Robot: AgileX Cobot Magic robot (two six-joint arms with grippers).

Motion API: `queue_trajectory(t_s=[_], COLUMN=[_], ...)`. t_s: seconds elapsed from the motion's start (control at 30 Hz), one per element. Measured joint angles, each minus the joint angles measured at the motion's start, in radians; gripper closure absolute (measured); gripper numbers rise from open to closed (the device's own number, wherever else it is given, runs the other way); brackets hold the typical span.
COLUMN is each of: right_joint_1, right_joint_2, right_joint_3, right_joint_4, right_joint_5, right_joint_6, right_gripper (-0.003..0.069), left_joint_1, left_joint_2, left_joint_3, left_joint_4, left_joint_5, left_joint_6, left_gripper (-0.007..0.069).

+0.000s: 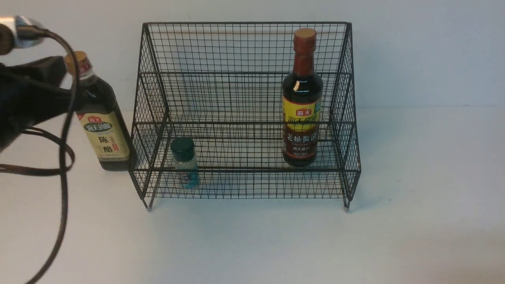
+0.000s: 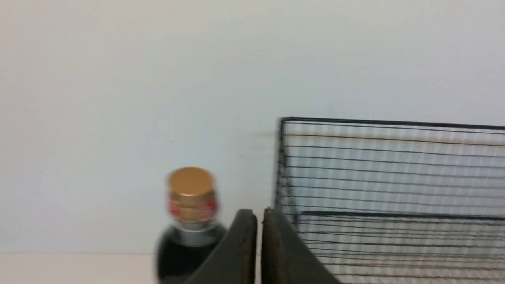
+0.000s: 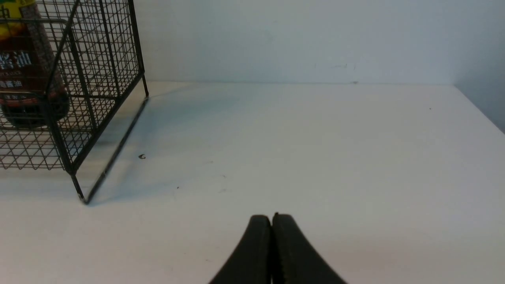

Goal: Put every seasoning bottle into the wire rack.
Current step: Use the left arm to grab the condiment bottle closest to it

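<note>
Two pincers (image 2: 259, 213) (image 3: 271, 217), three bottles (image 1: 104, 126) (image 1: 302, 98) (image 1: 184, 161), one rack (image 1: 246, 23)

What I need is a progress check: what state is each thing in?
wire rack: standing on its feet, holding two bottles.
gold-capped bottle: upright, outside the wire rack.
brown-necked bottle: upright inside it.
green-capped shaker: upright inside it.
left gripper: shut, empty.
right gripper: shut, empty.

Pincer (image 2: 259, 215) closed on nothing; gold-capped dark bottle (image 2: 191, 197) beyond, upright, outside wire rack (image 2: 394, 165); blurred.
</note>
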Motion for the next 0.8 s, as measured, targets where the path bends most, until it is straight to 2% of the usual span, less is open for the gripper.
queue_trajectory(t_s=[0.1,0.23,0.3,0.33,0.37,0.4,0.43,0.47,0.53,0.6,0.7,0.8], right_joint_1=[0.000,0.000,0.000,0.000,0.000,0.000,0.000,0.000,0.000,0.000,0.000,0.000], right_joint_2=[0.000,0.000,0.000,0.000,0.000,0.000,0.000,0.000,0.000,0.000,0.000,0.000], right_joint_3=[0.000,0.000,0.000,0.000,0.000,0.000,0.000,0.000,0.000,0.000,0.000,0.000], right_joint_4=[0.000,0.000,0.000,0.000,0.000,0.000,0.000,0.000,0.000,0.000,0.000,0.000], right_joint_5=[0.000,0.000,0.000,0.000,0.000,0.000,0.000,0.000,0.000,0.000,0.000,0.000], right_joint_6=[0.000,0.000,0.000,0.000,0.000,0.000,0.000,0.000,0.000,0.000,0.000,0.000], right_gripper=[0.0672,0.0672,0.0672,0.0672,0.0672,0.0672,0.0672,0.0672,0.0672,0.0672,0.0672,0.0672], left_joint_1=[0.062,0.061,0.051,0.051,0.046,0.044,0.043,0.043,0.043,0.043,0.043,0.043], left_joint_2=[0.034,0.081,0.133,0.138,0.172,0.176,0.217,0.221,0.271,0.309,0.344,0.379], left_joint_3=[-0.021,-0.043,-0.070,-0.073,-0.096,-0.099,-0.129,-0.132,-0.168,-0.193,-0.212,-0.229], left_joint_4=[-0.001,0.014,0.035,0.038,0.045,0.045,0.060,0.063,0.107,0.140,0.149,0.145], left_joint_5=[-0.003,-0.027,-0.052,-0.054,-0.063,-0.063,-0.080,-0.083,-0.133,-0.160,-0.167,-0.167], left_joint_6=[0.001,0.001,0.001,0.001,0.001,0.001,0.002,0.002,0.002,0.003,0.007,0.022], left_gripper=[0.0625,0.0578,0.0510,0.0504,0.0440,0.0431,0.0337,0.0327,0.0190,0.0112,0.0052,0.0036])
